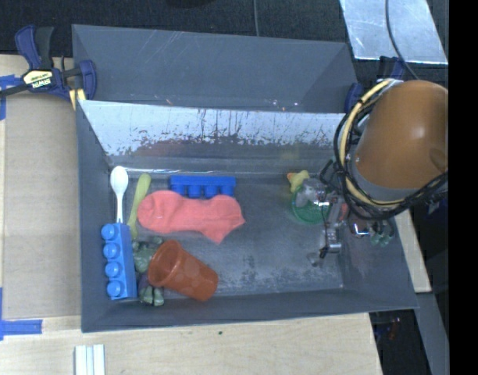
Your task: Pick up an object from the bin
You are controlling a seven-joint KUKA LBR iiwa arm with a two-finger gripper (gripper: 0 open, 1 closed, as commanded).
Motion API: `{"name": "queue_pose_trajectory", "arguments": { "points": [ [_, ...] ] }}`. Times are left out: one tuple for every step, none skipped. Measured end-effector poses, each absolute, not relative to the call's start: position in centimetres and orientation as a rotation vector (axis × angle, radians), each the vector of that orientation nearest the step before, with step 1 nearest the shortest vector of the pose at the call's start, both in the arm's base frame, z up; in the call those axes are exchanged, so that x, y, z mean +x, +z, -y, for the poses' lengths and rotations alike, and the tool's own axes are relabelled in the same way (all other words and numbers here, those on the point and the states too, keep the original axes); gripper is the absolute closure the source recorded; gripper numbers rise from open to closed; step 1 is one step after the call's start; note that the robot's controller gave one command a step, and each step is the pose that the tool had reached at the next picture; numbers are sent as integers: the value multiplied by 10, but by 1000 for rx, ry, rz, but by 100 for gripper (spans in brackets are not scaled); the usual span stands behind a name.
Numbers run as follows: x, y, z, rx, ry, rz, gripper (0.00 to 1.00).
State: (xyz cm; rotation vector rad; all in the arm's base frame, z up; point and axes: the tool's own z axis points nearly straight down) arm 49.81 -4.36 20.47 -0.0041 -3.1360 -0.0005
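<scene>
The gripper point(330, 247), open or shut I cannot tell, hangs beside the green toy point(305, 209) and could bump it away

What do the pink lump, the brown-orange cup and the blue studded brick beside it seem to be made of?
The pink lump: likely cloth or soft foam, matte, with a sagging, rounded outline. The cup: probably plastic, smooth, with a thin rim. The blue brick: hard moulded plastic, judging by its crisp studs and slight sheen.

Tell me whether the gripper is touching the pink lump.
Apart. The camera view shows bare bin floor between the gripper, at the right, and the pink lump, left of the middle.
</scene>
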Motion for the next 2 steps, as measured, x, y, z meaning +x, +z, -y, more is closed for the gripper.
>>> {"name": "queue_pose_trajectory", "arguments": {
  "points": [
    [500, 209, 43, 0, 1, 3145, 0],
    [518, 146, 24, 169, 2, 3144, 0]
  ]
}}
